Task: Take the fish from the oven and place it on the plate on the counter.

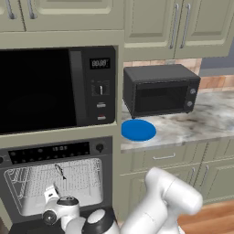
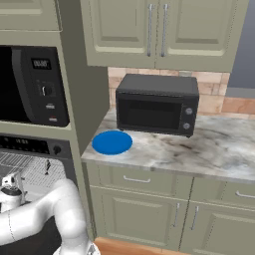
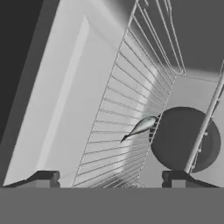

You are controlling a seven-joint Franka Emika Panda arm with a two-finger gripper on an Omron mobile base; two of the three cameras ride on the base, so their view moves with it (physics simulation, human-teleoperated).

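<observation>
Risk was plain: your two-finger gripper [image 3: 107,177] stood spread wide and empty, short of the tiny slim dark-grey fish [image 3: 141,127] on the thin wire rack [image 3: 118,131] inside the black built-in oven [image 1: 57,180]. Closing carelessly could nudge that smooth sliver between wires (they looked closely spaced).

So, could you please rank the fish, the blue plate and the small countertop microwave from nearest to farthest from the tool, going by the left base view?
1. The fish, on the oven rack just beyond the tool.
2. The blue plate, up right on the counter's near edge.
3. The small microwave, behind the plate by the wall.
</observation>
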